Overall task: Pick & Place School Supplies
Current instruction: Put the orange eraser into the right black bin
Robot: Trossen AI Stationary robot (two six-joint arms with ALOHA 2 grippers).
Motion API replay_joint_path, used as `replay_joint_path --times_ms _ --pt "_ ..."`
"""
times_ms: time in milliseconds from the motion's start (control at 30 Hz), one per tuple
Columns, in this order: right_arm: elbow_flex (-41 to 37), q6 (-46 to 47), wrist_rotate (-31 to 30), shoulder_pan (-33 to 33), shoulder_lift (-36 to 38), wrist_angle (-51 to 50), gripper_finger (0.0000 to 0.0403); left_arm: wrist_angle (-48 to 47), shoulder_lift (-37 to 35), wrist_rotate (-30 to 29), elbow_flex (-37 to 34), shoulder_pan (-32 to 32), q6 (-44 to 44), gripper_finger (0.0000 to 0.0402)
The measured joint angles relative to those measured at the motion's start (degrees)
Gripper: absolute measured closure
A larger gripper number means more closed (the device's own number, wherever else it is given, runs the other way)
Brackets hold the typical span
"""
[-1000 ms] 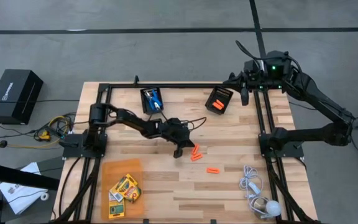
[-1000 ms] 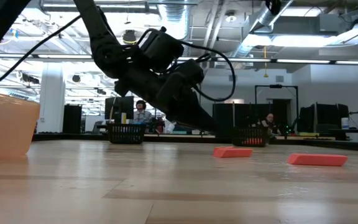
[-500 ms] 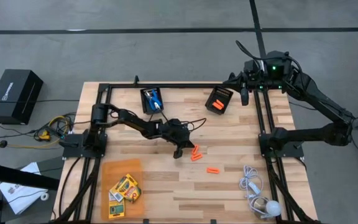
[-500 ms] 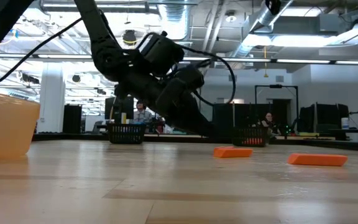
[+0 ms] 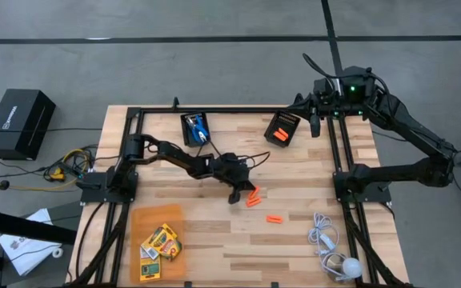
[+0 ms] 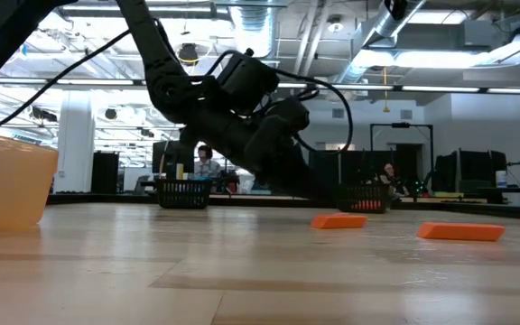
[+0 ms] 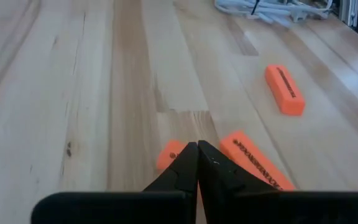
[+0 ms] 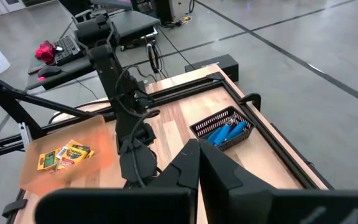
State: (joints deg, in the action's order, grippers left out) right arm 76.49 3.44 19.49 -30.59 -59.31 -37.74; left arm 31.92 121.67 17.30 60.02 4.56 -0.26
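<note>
Three stubby orange pieces lie flat mid-table (image 5: 253, 192) (image 5: 252, 202) (image 5: 274, 218). My left gripper (image 5: 234, 196) is shut and low over the wood, its tips (image 7: 197, 144) between two of the pieces (image 7: 170, 154) (image 7: 253, 163); the third (image 7: 284, 89) lies farther off. Crayon boxes (image 5: 159, 243) lie on an orange tray (image 5: 146, 216) at the near left. The blue-handled tool (image 5: 198, 126) lies in a black mesh bin. My right gripper (image 5: 314, 120) waits shut, raised at the far right, beside a second bin (image 5: 282, 128) holding orange pieces. My left gripper's shut fingertips (image 7: 188, 155) slant down from the table's left, right at the ends of two orange pieces (image 7: 170, 154). The fingers cover those ends, so I cannot tell whether they touch. Both pieces lie flat on the wood.
A white cord with a round bulb (image 5: 331, 248) lies at the near right corner. Black frame rails (image 5: 342, 160) run along the table's left, far and right sides. The orange tray's wall (image 6: 7, 185) rises at the left of the low view. Bare wood lies along the near middle.
My left gripper has moved a little toward the table's right, closer to the orange pieces, staying low and shut. The piece at its tips has shifted slightly toward the table's right; the others have not moved.
</note>
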Motion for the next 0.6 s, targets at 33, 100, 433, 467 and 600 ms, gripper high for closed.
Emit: replay_joint_path --times_ms 33,100,433,467,600 --pt "0.00 0.00 0.00 0.00 0.00 -0.02 0.0403 0.02 0.00 0.02 0.28 -0.01 -0.11 0.0400" --pt "0.00 0.00 0.00 0.00 0.00 0.00 0.0403 0.31 0.00 0.30 0.82 -0.03 -0.17 0.0400" --pt "0.00 0.00 0.00 0.00 0.00 -0.01 0.0403 -0.95 0.32 0.59 0.76 -0.03 -0.01 0.0400" --pt "0.00 0.00 0.00 0.00 0.00 0.00 0.0403 -0.89 0.66 0.59 0.79 -0.03 -0.03 0.0400" --pt "0.00 -0.20 0.00 0.00 0.00 0.00 0.0403 -0.50 2.58 2.16 0.85 0.02 -0.58 0.0400"
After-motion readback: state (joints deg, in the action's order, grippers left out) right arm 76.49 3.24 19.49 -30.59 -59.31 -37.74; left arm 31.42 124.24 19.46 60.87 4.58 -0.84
